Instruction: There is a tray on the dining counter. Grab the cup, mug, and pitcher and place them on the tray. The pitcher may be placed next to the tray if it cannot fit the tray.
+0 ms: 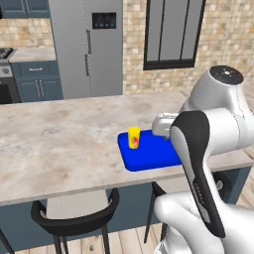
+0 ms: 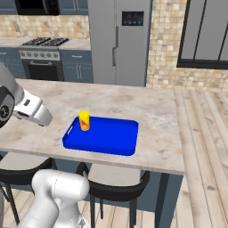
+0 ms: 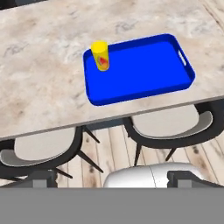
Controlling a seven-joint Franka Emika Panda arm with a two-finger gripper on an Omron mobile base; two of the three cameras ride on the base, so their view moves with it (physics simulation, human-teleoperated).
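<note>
End effector spread wide and empty, held back off the near edge of the table, above the stools, looking down at the work. Only the two dark fingertips visible at the bottom of the hand view, well apart.

Just beyond, on the table near its near edge: tray, bright blue, flat, rounded corners, low raised rim with a slot handle at each short end. Standing upright inside one corner of the tray, close to the rim: cup, small yellow handleless tumbler with a red-orange mark on its side. Smooth, hard-looking, probably slick.

One item of three apparently settled; mug and pitcher yet to be fetched, whereabouts impossible to tell from here.

Risks, as judged: knocking the light, narrow cup over when bringing the next item in across that corner; catching the raised rim on a low approach and shoving the tray toward the table edge. Safer to come down from above into the bare blue area.

Table top pale beige marbled stone; below it, dark-framed stools with pale seats, over a plank floor.
</note>
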